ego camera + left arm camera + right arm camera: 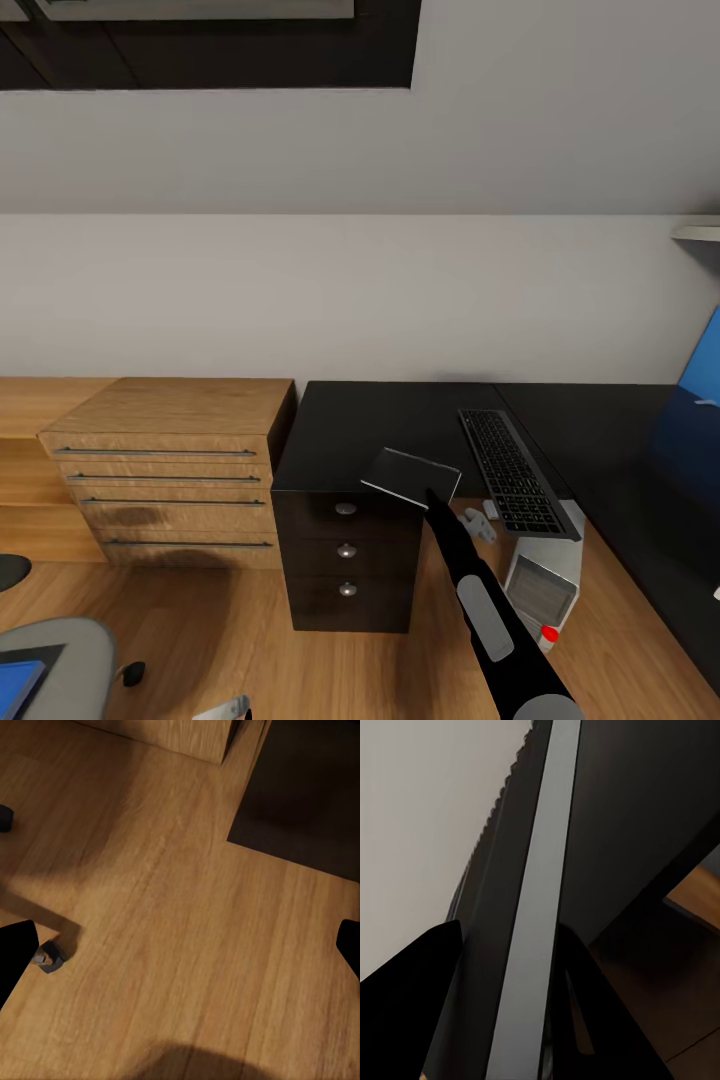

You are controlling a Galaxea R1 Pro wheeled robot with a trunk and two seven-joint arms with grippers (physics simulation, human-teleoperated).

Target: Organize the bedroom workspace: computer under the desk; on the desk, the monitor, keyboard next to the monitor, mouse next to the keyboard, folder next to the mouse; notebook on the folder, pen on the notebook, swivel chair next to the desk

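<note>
My right gripper [430,492] is shut on a flat dark grey cover with a pale edge [410,476]; I cannot tell whether it is the folder or the notebook. It hangs tilted over the front left corner of the black desk [370,430]. In the right wrist view its grey edge [536,907] runs between the black fingers [405,1012]. The black keyboard [512,470] lies on the desk, and the blue monitor [700,365] stands at the far right. The silver computer [540,590] sits below. My left gripper [180,952] hangs open over the floor.
A wooden dresser [170,470] stands left of the desk's black drawer unit [345,560]. The grey swivel chair [65,660] with something blue [18,685] on its seat is at the lower left; one caster [49,958] is near my left gripper. A small white thing [482,520] is beside the keyboard.
</note>
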